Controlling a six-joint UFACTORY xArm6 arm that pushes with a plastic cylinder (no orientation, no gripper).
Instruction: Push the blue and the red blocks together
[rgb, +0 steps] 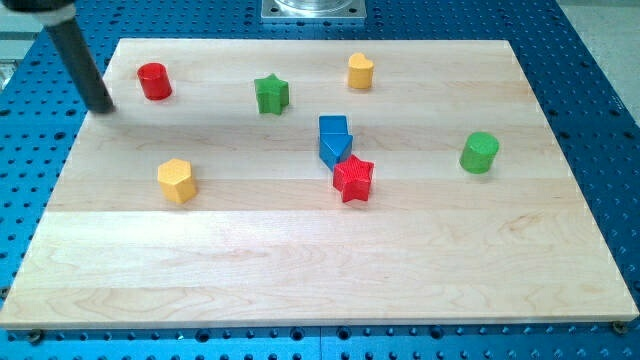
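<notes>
- The surface, a pale wooden board lying on a blue perforated bench, filled most of the view, with a grey metal plate just past the middle of its top edge.
- The arm showed only as a dark rod slanting down from the view's top left corner, leaning toward the right as it descended.
- My tip sat at the surface's left edge, close to its top left corner, just left of the red cylinder and apart from it.
- There were no jaws on this rod, so nothing was spread, pressed together or pinching.
- The blue block, wedge-like with a flat top, stood a little right of the surface's centre.
- The red star lay just below and slightly right of the blue block, touching it or very nearly so; I could not tell which.
- Both were well apart from my tip, across the surface toward the right.
- The green star stood between the red cylinder and the blue block, near the top edge.
- The green cylinder stood toward the right edge.
- The yellow hexagonal block lay in the left half, below the red cylinder.
- The yellow block, rounded with one pointed side, sat near the top edge, above the blue block.
</notes>
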